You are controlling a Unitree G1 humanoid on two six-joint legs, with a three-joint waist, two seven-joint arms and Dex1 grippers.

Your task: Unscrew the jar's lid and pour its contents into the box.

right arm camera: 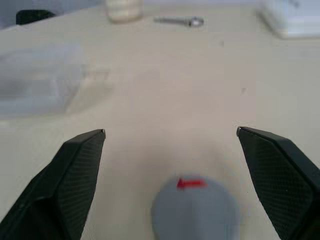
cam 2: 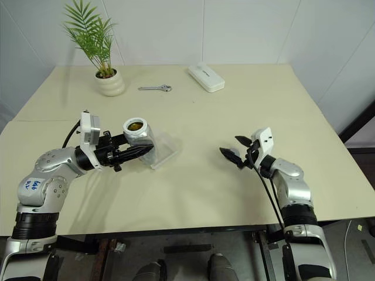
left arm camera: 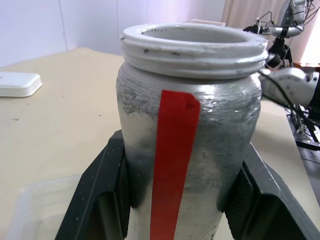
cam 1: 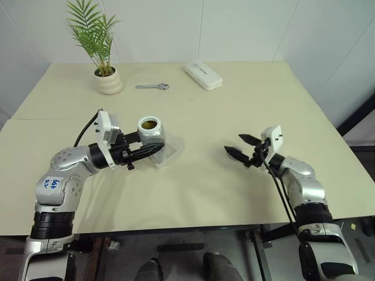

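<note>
Insp. notes, bench surface.

Left gripper (cam 1: 153, 151): closed on the jar (cam 1: 151, 132), fingers (left arm camera: 102, 200) clamped either side of the body, red label facing the wrist cam. Jar held upright, clear of the bench, mouth open and threads exposed. Lid off. Brownish contents (cam 1: 150, 124) visible inside from the head view; none seen spilled. Upright hold looks deliberate, to keep the contents in until the pour.

The box (cam 2: 164, 150): clear tray on the bench, left-centre, directly beside and partly under the held jar. Appears empty, though clear plastic makes this hard to confirm. Jar is staged over the box edge, so a tilt should drop the contents inside.

Right gripper (cam 1: 240, 147): jaws spread wide, holding nothing, low over the bench toward the right-hand edge. The lid (right arm camera: 196, 206): grey cap w/ red mark, seen in the right wrist view between and below the open fingers, apart from both. It seems to lie on the bench; contact not confirmable. Placement well away from the box keeps the pour area free.

Far edge: plant pot (cam 1: 109, 81) at left corner, wrench (cam 1: 153, 86) mid, white case (cam 1: 203, 75) right of it. Not involved.

Assessment: unscrew step complete; pour outstanding. Risk: contents tiny, may scatter past the shallow rim if tipped fast.
</note>
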